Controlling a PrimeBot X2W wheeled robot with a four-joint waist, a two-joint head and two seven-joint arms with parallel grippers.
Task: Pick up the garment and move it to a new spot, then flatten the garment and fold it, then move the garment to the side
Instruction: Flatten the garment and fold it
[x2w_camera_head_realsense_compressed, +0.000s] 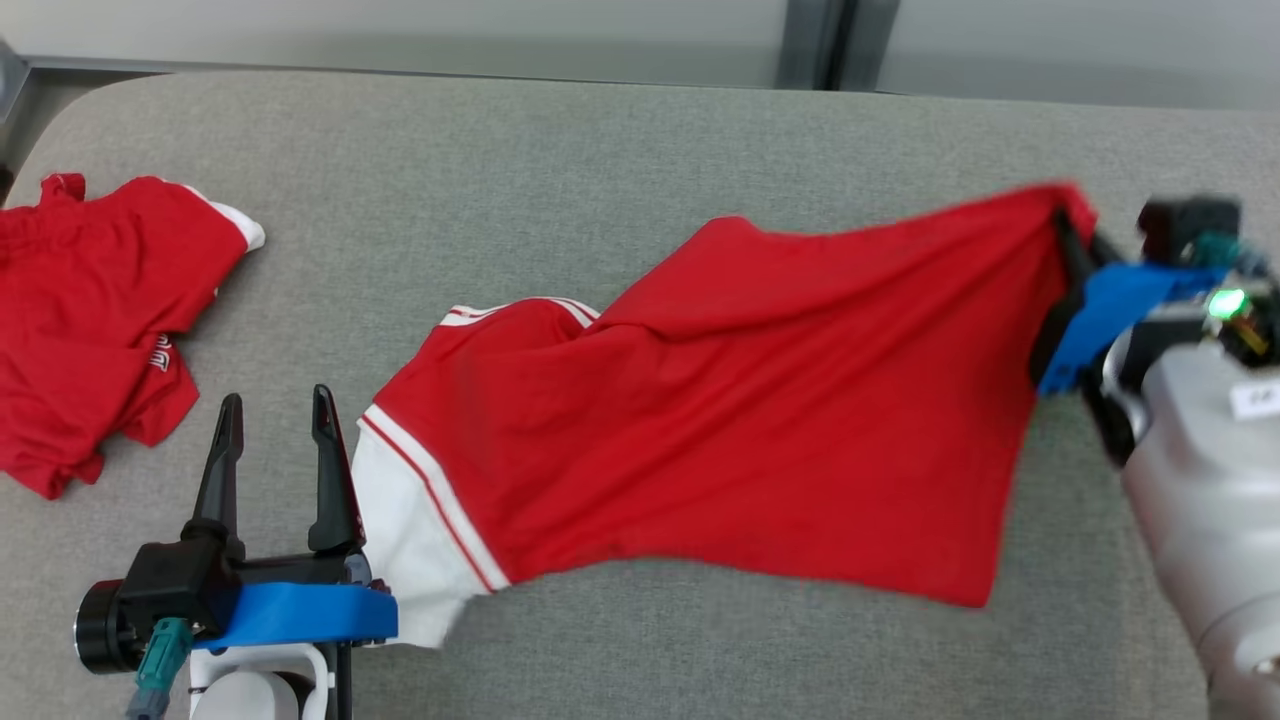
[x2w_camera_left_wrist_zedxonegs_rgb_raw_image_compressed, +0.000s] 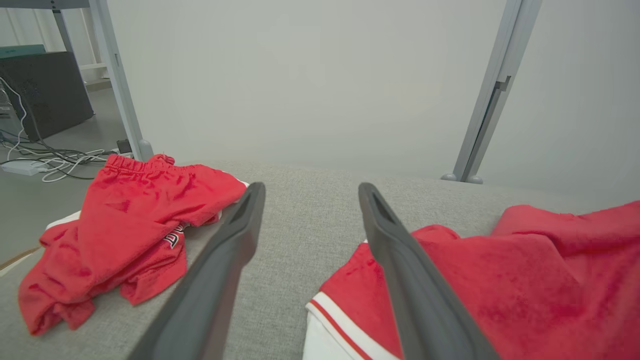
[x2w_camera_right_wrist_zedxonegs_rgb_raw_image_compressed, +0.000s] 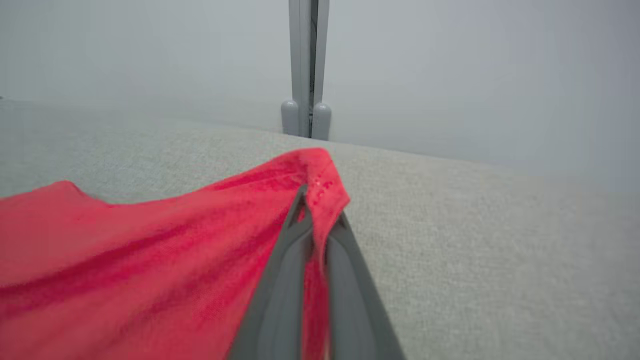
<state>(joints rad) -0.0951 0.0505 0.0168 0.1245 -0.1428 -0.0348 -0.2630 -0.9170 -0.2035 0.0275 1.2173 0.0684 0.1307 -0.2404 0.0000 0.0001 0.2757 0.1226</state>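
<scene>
Grey woven fabric surface (x2w_camera_head_realsense_compressed: 620, 160), far left corner rounded, taken as landmark. Right behind its far edge stand pale frosted wall panels (x2w_camera_left_wrist_zedxonegs_rgb_raw_image_compressed: 310, 75), matte, evenly lit with soft diffuse light. A grey metal post (x2w_camera_right_wrist_zedxonegs_rgb_raw_image_compressed: 305, 60) stands upright at the far edge between two panels, with two rounded feet (x2w_camera_right_wrist_zedxonegs_rgb_raw_image_compressed: 300, 117) at its base. A second grey post (x2w_camera_left_wrist_zedxonegs_rgb_raw_image_compressed: 117, 85) is beyond the surface's far left corner. Off the surface's left side, lower down, is grey floor (x2w_camera_left_wrist_zedxonegs_rgb_raw_image_compressed: 30, 210). On it, back from the surface, sits a dark boxy cabinet (x2w_camera_left_wrist_zedxonegs_rgb_raw_image_compressed: 45, 90). Nearer the surface lies a tangle of black and white cables (x2w_camera_left_wrist_zedxonegs_rgb_raw_image_compressed: 60, 159) with a white power strip (x2w_camera_left_wrist_zedxonegs_rgb_raw_image_compressed: 19, 167) beside them
</scene>
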